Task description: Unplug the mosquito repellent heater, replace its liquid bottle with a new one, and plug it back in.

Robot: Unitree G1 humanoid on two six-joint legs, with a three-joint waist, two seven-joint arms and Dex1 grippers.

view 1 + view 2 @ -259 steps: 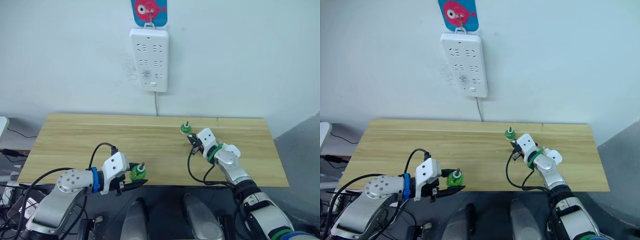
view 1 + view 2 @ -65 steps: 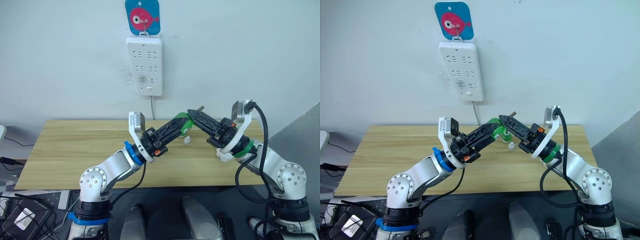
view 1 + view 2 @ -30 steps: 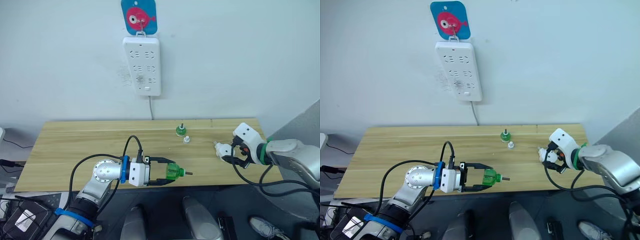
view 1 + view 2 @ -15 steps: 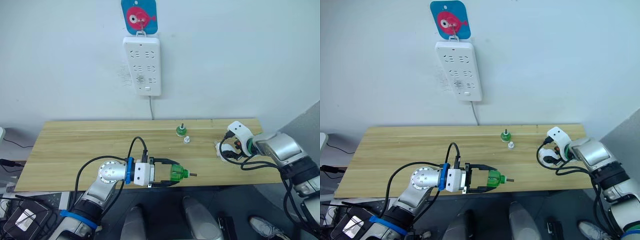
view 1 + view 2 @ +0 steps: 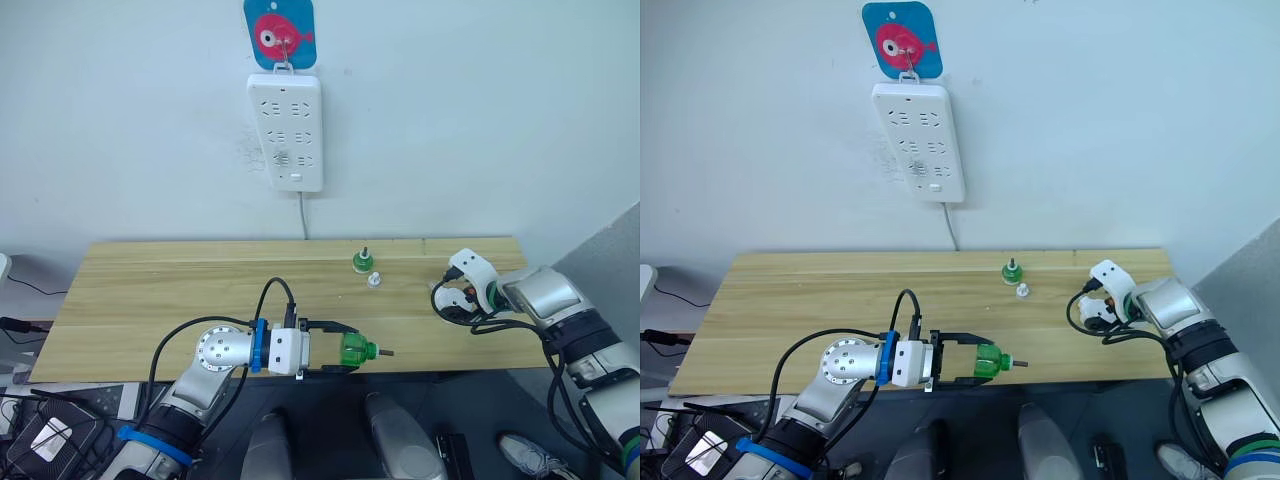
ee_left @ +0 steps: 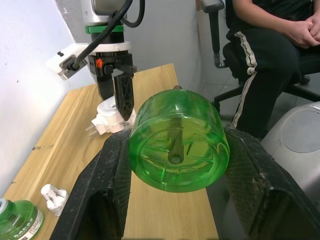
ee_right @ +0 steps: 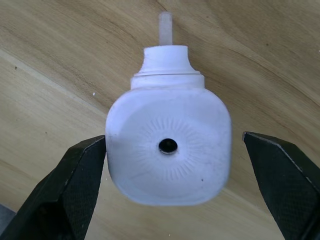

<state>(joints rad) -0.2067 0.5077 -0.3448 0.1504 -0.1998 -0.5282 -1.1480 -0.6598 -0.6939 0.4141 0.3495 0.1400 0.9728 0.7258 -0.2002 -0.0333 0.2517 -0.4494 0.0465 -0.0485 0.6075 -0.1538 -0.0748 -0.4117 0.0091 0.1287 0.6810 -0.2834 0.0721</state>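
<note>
Now mid-swap. Head views: left end effector point(image 5: 335, 354) clamped on green bottle point(image 5: 355, 351) off desk's point(image 5: 150, 290) front edge; second bottle point(image 5: 362, 261) and white cap point(image 5: 373, 280) near back edge.

Right wrist: right end effector point(image 7: 170, 165) spread around heater point(image 7: 168, 162), untouched, near desk's right edge.

Next: grip heater, insert bottle. Two bottles, one heater, one cap.

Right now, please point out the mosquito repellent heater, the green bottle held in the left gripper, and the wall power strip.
mosquito repellent heater point(image 7: 168, 145): right wrist view, on its rounded white top.
green bottle point(image 6: 176, 147): left wrist view, on its round base.
wall power strip point(image 5: 285, 130): left eye view, on its white front.
</note>
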